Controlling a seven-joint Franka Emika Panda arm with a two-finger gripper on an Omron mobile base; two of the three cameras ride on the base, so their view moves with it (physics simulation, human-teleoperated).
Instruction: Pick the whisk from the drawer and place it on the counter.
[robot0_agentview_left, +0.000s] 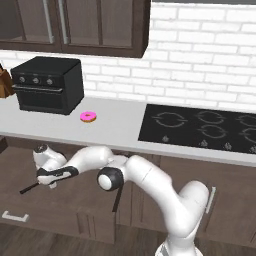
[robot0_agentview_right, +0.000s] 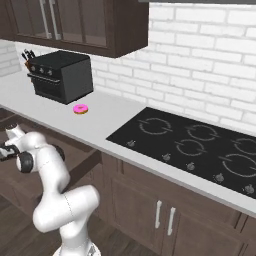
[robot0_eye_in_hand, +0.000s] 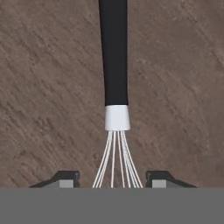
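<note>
The gripper (robot0_eye_in_hand: 113, 177) sits open around the whisk (robot0_eye_in_hand: 114, 65) down in the drawer (robot0_eye_in_hand: 48, 87); grabbing, lifting and putting it on the table (robot0_agentview_left: 115, 127) are left.

One whisk (robot0_eye_in_hand: 113, 65) – one donut (robot0_agentview_left: 88, 117) – one oven (robot0_agentview_left: 46, 85)

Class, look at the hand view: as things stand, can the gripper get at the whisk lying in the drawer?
Probably yes. The whisk lies on the bare drawer floor, its wire loops running between the open jaws of the gripper. Nothing lies over or beside it.
</note>
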